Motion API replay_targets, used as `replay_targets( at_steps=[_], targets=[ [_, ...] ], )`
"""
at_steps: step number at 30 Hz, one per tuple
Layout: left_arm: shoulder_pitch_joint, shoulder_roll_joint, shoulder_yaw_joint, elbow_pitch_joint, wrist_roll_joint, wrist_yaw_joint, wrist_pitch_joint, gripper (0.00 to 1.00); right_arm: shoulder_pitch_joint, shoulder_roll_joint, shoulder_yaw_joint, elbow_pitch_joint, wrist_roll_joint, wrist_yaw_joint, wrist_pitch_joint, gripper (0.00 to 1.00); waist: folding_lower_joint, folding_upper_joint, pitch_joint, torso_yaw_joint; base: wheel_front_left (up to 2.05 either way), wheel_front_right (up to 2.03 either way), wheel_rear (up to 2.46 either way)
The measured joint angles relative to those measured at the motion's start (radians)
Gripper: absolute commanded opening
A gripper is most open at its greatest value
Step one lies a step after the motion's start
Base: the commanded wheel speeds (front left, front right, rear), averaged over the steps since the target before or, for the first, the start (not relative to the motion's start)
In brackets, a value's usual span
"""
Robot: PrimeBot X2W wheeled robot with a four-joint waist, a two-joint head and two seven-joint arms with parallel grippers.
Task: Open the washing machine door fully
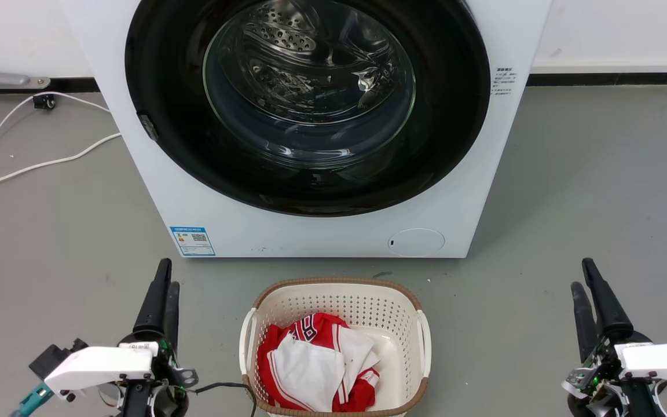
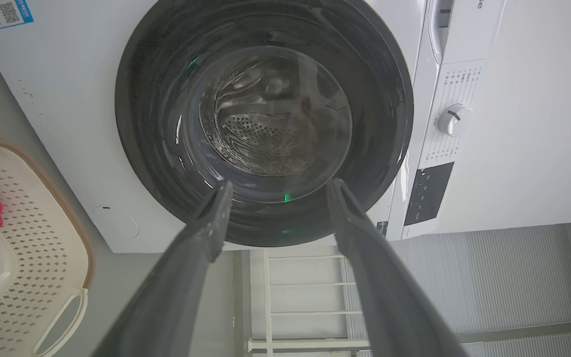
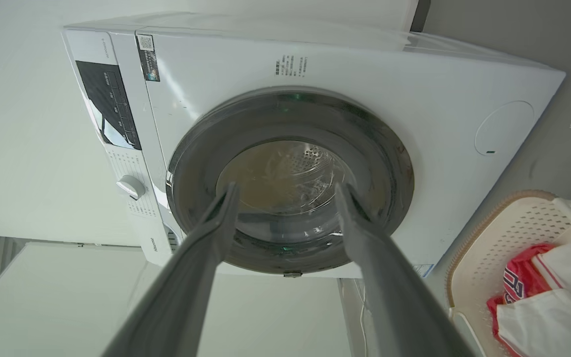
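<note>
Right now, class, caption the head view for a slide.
Washing machine door shut; left gripper and right gripper flank the laundry basket.

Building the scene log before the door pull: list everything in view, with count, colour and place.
washing machine: one, white, centre, standing on the grey floor
washing machine door: one, black frame with clear glass, on the machine front, closed
label sticker: one, blue, lower left of the machine front
round cap: one, white, lower right of the machine front
dial: one, white, on the control panel
laundry basket: one, cream with a brown rim, on the floor before the machine
clothes: a bundle, red and white, in the basket
cable: at least one, white, on the floor left of the machine
left gripper: one, dark fingers, lower left, open
right gripper: one, dark fingers, lower right, open
</note>
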Motion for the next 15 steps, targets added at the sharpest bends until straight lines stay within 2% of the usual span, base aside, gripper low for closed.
replay_targets(
  at_steps=[6, 15],
  targets=[
    [-0.002, 0.000, 0.009, -0.044, 0.109, 0.000, -0.024, 1.00, 0.000, 0.001, 0.004, -0.035, -0.149, 0.000, -0.025, 1.00, 0.0000, 0.0000, 0.001, -0.002, 0.00, 0.00, 0.00],
    [-0.006, -0.001, 0.004, -0.098, 0.345, 0.000, -0.059, 1.00, 0.001, 0.002, 0.025, -0.086, -0.417, 0.000, -0.059, 1.00, 0.0000, 0.0000, 0.001, -0.002, 0.00, 0.00, 0.00]
  ],
)
